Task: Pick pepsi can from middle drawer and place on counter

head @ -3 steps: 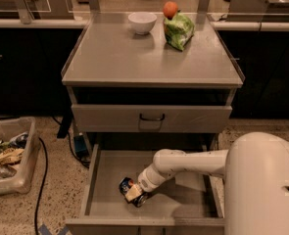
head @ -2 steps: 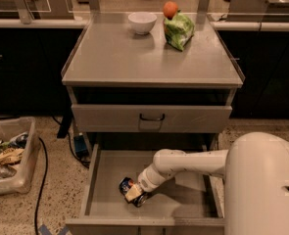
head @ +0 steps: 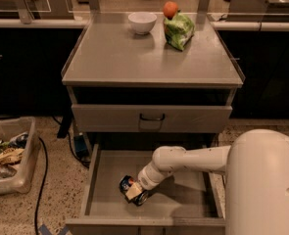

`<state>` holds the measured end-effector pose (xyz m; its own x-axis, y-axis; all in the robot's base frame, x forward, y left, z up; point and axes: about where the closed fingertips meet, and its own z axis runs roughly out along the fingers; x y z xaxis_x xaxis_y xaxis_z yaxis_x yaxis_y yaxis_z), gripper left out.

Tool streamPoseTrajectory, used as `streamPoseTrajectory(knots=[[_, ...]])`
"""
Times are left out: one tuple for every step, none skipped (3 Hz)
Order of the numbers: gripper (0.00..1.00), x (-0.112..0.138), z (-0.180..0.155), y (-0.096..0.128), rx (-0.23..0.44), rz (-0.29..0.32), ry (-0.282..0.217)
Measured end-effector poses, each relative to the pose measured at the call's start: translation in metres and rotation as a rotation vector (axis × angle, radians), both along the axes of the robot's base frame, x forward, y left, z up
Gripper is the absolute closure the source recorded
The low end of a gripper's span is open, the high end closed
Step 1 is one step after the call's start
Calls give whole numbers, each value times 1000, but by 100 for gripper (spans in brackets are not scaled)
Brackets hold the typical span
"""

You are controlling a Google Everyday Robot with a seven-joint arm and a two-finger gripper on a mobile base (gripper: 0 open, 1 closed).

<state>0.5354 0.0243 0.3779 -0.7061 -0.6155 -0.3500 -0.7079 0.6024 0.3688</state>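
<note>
Contact sits low in the open middle drawer (head: 183, 202); my gripper (head: 134, 192) is down at the floor near the drawer's front left, right on the pepsi can (head: 127, 183). The can is tilted just above the grey floor; its blue end with the round logo shows just up and left of the gripper, and a darker end shows just below and right of it, so the gripper crosses the can's middle. I have clamped it; the can is just lifting off the drawer floor with the gripper. My white arm (head: 188, 159) reaches in from the right, slanting down to the can. Above, the closed drawer front (head: 109, 118) with its dark loop handle sits under the counter (head: 134, 58); at the counter's back stand a white bowl (head: 142, 22), a green bag (head: 178, 29) and an orange (head: 170, 9). A clear bin (head: 27, 153) of trash sits on the floor, well apart on the left.
</note>
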Motion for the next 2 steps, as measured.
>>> streamPoseTrajectory(knots=[[100, 2, 42, -5, -3, 31, -26], [100, 2, 92, -16, 45, 47, -52]])
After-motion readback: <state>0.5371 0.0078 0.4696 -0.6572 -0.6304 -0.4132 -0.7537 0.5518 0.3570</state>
